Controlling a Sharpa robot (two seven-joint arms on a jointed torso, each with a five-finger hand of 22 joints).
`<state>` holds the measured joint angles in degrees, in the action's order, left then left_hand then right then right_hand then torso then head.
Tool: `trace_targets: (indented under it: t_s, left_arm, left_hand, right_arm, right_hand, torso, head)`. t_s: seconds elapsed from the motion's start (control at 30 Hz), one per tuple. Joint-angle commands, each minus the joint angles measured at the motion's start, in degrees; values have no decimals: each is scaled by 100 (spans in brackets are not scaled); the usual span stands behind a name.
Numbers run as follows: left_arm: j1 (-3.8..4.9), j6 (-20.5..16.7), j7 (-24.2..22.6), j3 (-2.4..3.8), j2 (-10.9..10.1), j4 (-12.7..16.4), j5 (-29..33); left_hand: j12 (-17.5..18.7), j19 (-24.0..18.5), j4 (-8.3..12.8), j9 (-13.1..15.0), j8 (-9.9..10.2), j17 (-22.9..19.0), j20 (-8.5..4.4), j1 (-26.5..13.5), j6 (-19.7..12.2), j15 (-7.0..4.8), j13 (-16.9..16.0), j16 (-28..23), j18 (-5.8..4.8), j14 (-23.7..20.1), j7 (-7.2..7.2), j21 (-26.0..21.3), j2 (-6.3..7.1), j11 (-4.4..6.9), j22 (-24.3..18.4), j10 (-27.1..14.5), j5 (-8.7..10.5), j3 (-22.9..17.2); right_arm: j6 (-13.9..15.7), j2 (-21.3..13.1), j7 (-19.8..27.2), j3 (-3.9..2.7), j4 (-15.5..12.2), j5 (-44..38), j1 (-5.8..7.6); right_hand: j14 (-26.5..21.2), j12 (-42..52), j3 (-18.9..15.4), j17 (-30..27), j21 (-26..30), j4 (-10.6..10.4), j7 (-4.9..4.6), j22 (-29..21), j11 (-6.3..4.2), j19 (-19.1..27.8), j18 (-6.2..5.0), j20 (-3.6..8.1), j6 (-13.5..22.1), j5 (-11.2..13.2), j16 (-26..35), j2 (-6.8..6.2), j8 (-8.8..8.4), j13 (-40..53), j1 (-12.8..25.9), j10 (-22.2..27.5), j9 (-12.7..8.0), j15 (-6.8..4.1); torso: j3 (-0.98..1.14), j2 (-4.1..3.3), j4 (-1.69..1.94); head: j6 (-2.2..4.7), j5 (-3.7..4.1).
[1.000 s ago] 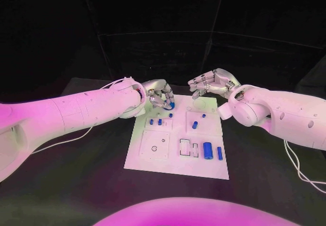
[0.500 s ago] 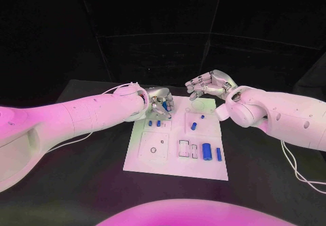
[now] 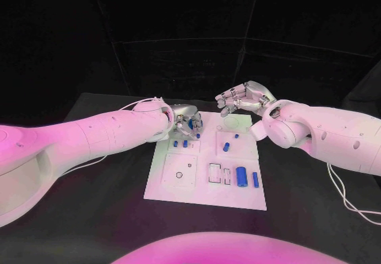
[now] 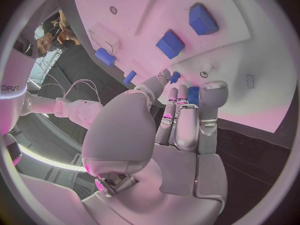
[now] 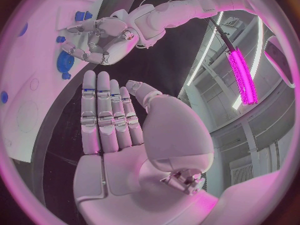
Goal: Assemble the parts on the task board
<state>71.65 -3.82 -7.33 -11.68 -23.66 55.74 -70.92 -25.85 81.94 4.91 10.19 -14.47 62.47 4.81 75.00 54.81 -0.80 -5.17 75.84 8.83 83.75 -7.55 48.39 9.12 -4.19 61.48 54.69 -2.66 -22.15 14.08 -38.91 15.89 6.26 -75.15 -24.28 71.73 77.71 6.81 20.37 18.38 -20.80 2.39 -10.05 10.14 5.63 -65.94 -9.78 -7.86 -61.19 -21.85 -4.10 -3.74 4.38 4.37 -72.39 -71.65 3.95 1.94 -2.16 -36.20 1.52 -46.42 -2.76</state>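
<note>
Task board (image 3: 208,181): lying mid-counter, blue parts (image 3: 242,175) seated across it. Left hand (image 3: 185,121): pinching a small blue part (image 3: 190,124) over the board's far-left corner, likely for insertion. Right hand (image 3: 244,98): hovering empty, fingers close together, beyond the far edge.

Task board (image 3: 199,181) lies at centre frame on the table (image 3: 95,220). Left hand (image 3: 186,122) sits over the board's upper left corner; a part (image 3: 191,124) is between its fingers. Right hand (image 3: 244,98) is above the board's upper edge, right of centre, apart from the board. Two small parts (image 3: 180,143) stand side by side just below the left hand. One part (image 3: 227,147) lies upper right of board centre. Two larger parts (image 3: 248,177) lie at the lower right, beside a rectangular slot (image 3: 217,172).
</note>
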Motion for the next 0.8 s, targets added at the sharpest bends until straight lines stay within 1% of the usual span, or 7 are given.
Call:
trace_targets:
  t_s: [0.03, 0.17, 0.37, 0.5, 0.63, 0.8]
  left_arm:
    - [-5, 138, 1, 0, 39, -32, -92]
    - [-24, 145, 3, -2, 88, -78, -117]
    - [-44, 140, 11, -14, 171, -153, -144]
    - [-55, 133, 7, -18, 229, -196, -150]
    - [-66, 135, 24, -19, 275, -257, -152]
    - [-76, 167, 105, -18, 311, -332, -152]
  left_hand:
    - [35, 46, 7, -17, 29, -15, -15, 16, 56, -2, 21, -18, -115, 116, 2, 38, -78, -6, 14, 68, -7, 43]
    - [61, 57, 14, -36, 43, -29, -20, 27, 82, -7, 44, -20, -119, 121, 6, 63, -108, -1, 31, 102, -7, 36]
    - [99, 82, 30, -63, 69, -37, -24, 41, 101, -9, 73, -17, -136, 127, 1, 150, -132, -1, 91, 136, -7, 28]
    - [137, 103, 32, -92, 96, -46, -27, 45, 126, -9, 100, -14, -148, 133, -3, 213, -179, -1, 135, 187, -7, 9]
    - [171, 111, 27, -114, 115, -62, -29, 41, 148, -9, 120, -15, -151, 134, -3, 230, -223, -1, 148, 216, -9, -15]
    - [204, 119, 27, -133, 131, -71, -30, 44, 168, -10, 134, -14, -156, 135, -2, 258, -262, -1, 168, 235, -9, -44]
  right_arm:
    - [40, 10, 69, -4, -2, -13, 11]
    - [44, 17, 72, -4, 0, -13, 11]
    - [59, 33, 82, -4, 5, -13, 11]
    - [59, 41, 84, -4, 8, -13, 11]
    - [62, 46, 85, -4, 6, -13, 11]
    - [63, 49, 86, -4, 3, -13, 11]
  right_hand:
    - [-6, -9, 31, -9, 19, 4, -6, -5, 17, -32, -59, -2, 49, -11, 30, 2, -36, -10, -41, 29, -2, 34]
    - [-9, -13, 34, -11, 22, 6, -8, -6, 19, -31, -59, -2, 55, -11, 31, 1, -39, -11, -44, 36, -3, 35]
    - [-13, -15, 35, -12, 24, 7, -10, -8, 20, -29, -59, -2, 60, -10, 33, -2, -40, -13, -45, 42, -4, 37]
    - [-15, -16, 35, -12, 26, 8, -11, -8, 21, -28, -59, -3, 62, -10, 33, -4, -41, -14, -45, 44, -4, 37]
    - [-15, -16, 35, -12, 26, 8, -11, -8, 21, -28, -59, -3, 62, -10, 33, -4, -41, -14, -45, 44, -4, 37]
    - [-19, -18, 36, -14, 29, 7, -13, -10, 24, -26, -58, -4, 66, -10, 35, -5, -42, -15, -43, 49, -4, 39]
  torso:
    - [-4, -1, 5]
    - [-1, 1, 6]
    - [1, 0, -7]
    - [0, -1, -5]
    - [5, -4, -4]
    - [3, 1, 0]
  head:
    - [-3, -7]
    - [-8, -10]
    - [-7, -20]
    - [-9, -10]
    - [-8, -14]
    - [-18, -4]
